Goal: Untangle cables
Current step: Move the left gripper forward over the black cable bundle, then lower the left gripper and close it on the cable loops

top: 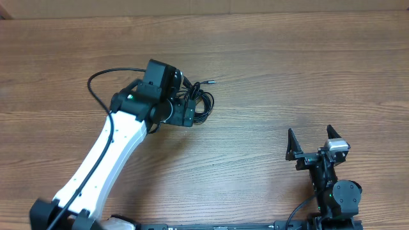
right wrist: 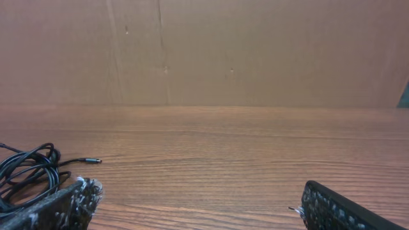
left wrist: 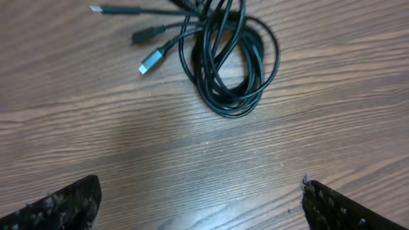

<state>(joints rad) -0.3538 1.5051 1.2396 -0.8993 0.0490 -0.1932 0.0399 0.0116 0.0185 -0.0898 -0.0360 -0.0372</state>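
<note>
The cables [left wrist: 231, 67] are a small coiled bundle of thin black wires on the wooden table, with several plug ends [left wrist: 150, 62] fanning out to the left. In the overhead view the bundle [top: 206, 103] lies just right of my left gripper [top: 190, 107]. The left gripper [left wrist: 201, 191] hovers open just short of the coil, its fingertips [left wrist: 70, 201] wide apart with only bare wood between them. My right gripper [top: 313, 144] stands open at the front right, far from the bundle. In the right wrist view the cables [right wrist: 25, 169] show at the far left, beyond the open gripper [right wrist: 198, 198].
A thicker black cable [top: 102, 78] belonging to the left arm loops over the table left of the wrist. A brown cardboard wall [right wrist: 204, 51] stands along the table's far edge. Bare wood [top: 307, 70] lies between the two arms.
</note>
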